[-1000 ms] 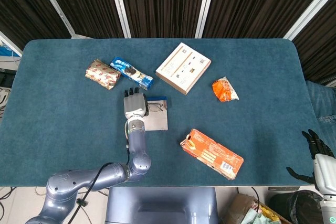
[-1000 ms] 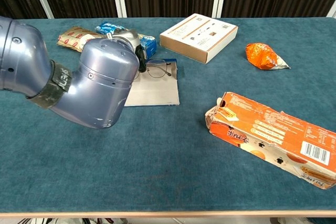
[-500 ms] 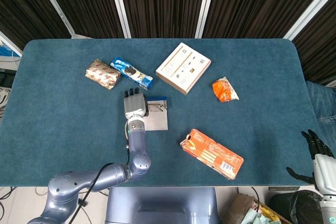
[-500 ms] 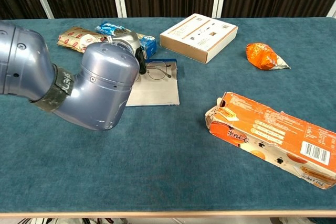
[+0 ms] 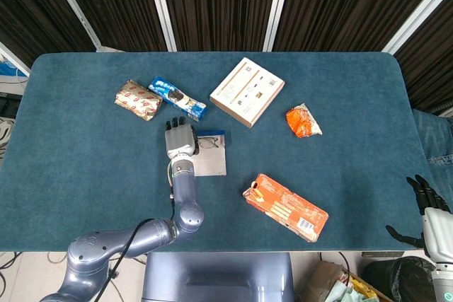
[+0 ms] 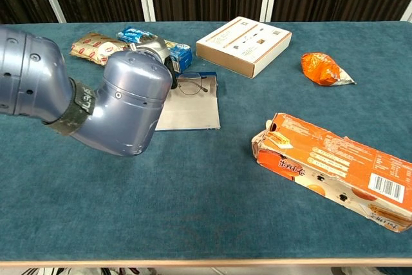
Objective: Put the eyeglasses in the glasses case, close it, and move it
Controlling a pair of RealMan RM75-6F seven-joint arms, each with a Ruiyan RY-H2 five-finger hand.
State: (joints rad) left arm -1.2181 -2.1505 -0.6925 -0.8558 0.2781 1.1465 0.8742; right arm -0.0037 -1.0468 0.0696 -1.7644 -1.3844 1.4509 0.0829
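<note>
The thin wire eyeglasses (image 5: 210,142) (image 6: 190,84) lie on the far half of the open grey glasses case (image 5: 211,161) (image 6: 190,109), which is spread flat on the table with a blue far edge. My left hand (image 5: 179,140) (image 6: 156,49) is at the glasses' left end and seems to pinch the frame there, with the other fingers stretched out away from me. The bulky left forearm (image 6: 103,104) hides the contact in the chest view. My right hand (image 5: 427,206) hangs beyond the table's near right corner, fingers spread, holding nothing.
A blue biscuit pack (image 5: 177,98) and a brown snack bag (image 5: 137,100) lie just beyond the left hand. A flat white box (image 5: 247,91) sits far centre, an orange pouch (image 5: 302,121) to the right, and a long orange carton (image 5: 286,207) near right.
The left hand has crept slightly away from me and to the left, and the eyeglasses have shifted a little with it on the case. The right hand has not moved.
</note>
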